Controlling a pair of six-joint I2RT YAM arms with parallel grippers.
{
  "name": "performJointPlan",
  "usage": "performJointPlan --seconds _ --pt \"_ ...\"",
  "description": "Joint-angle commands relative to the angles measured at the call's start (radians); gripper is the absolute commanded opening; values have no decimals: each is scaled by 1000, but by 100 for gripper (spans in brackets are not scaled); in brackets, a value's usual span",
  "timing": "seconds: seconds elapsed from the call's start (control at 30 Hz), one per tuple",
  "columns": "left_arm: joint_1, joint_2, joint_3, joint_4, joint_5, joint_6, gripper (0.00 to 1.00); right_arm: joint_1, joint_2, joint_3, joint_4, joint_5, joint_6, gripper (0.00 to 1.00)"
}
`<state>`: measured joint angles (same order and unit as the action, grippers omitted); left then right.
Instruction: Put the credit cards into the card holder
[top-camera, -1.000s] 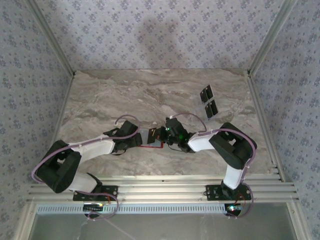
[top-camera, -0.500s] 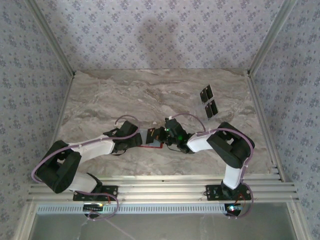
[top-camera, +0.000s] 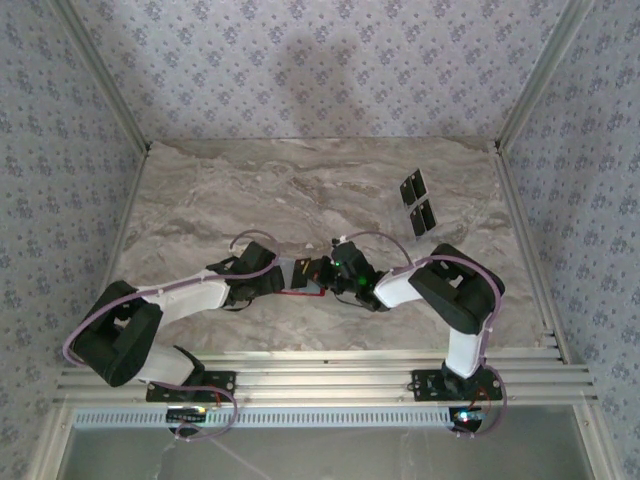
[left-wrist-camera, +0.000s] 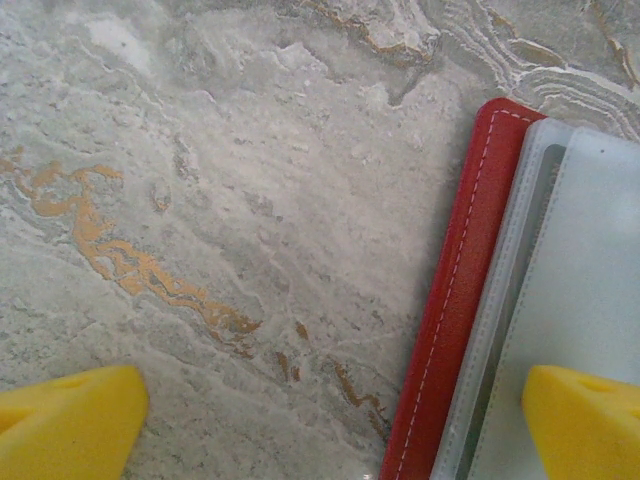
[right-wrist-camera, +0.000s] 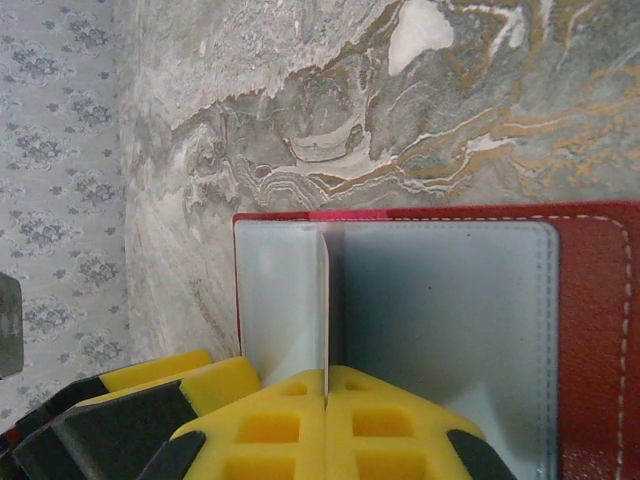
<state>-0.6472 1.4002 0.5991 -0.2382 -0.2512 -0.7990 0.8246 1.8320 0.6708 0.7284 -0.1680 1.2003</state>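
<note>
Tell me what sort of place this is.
Most likely a staged robot test cell, not a real room: a marble-patterned tabletop edged by aluminium rails, wallpaper panels on three sides, and a left arm and right arm bolted at the near edge.

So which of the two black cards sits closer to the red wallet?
The near card, the one toward the arms' bases; the far card lies just beyond it, farther from the wallet.

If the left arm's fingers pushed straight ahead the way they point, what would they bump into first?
The left fingers stand open. One finger hangs over the card holder, so it would likely land there first; the other faces bare marble table. Depth is unclear.
</note>
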Motion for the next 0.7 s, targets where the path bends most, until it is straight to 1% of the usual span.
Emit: performJointPlan --seconds 0.0,0.2,0.5,0.67 --pt "7 10 -45 -84 12 -25 98 11 26 -21 29 16 22 0" --pt "7 13 -48 -82 12 -27 98 10 35 -39 59 12 34 0" --pt "7 9 -49 -86 6 -28 98 9 68 -89 173 5 64 0" --pt "7 10 -49 -88 4 -32 98 8 83 -100 200 1 77 0"
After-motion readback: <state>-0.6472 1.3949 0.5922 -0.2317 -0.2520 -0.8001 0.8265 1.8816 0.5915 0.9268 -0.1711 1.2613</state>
